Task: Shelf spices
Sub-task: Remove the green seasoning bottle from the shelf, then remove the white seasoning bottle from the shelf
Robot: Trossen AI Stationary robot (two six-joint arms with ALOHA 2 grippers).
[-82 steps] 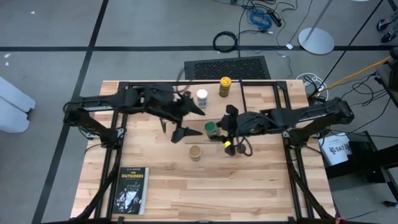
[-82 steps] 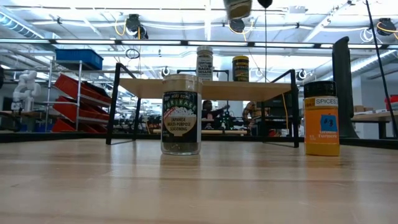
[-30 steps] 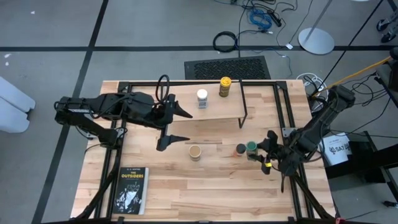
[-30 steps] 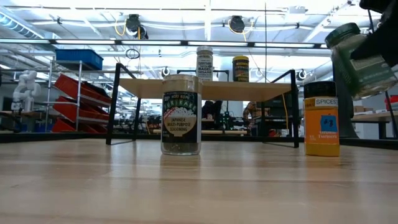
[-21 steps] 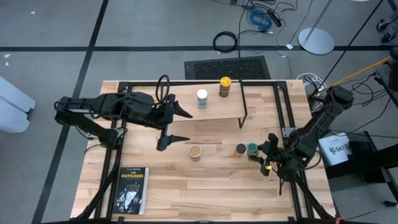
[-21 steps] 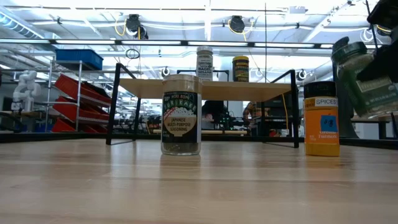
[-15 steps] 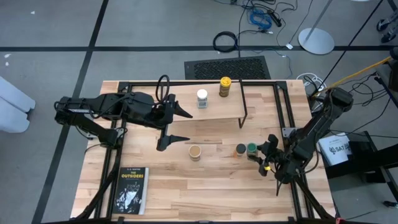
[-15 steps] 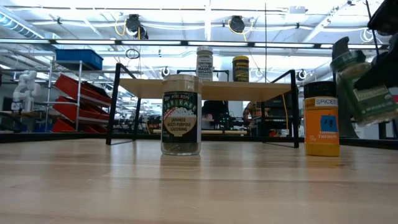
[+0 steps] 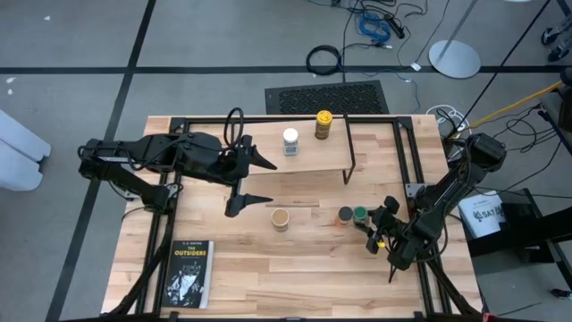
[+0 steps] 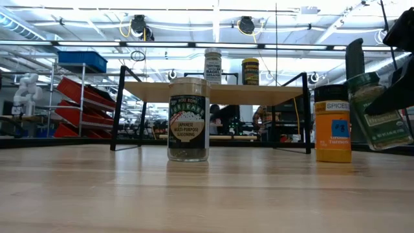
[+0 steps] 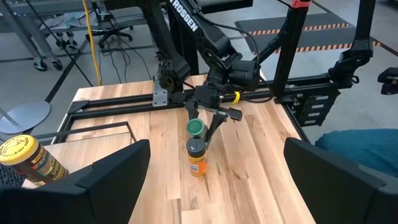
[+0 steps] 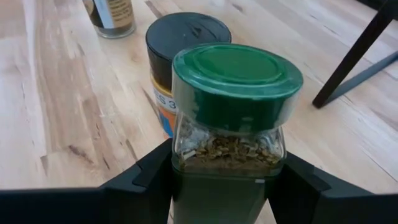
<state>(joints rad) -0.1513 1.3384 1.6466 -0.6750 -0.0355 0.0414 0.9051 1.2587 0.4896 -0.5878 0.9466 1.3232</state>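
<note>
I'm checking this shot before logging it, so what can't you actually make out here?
- Green-lid jar: lower body hidden by the right gripper in the right wrist view; whether it touches the table can't be told.
- Orange jar: label mostly hidden behind the green-lid jar.
- Yellow-lid jar: cut off by the left wrist view's edge.
- Book: small print too small.

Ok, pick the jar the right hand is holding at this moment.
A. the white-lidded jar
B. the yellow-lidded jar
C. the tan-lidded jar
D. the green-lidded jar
D: in the right wrist view the green-lidded jar sits clamped between the right hand's two dark fingers, tilted and close beside the black-lidded orange jar on the table.
</note>
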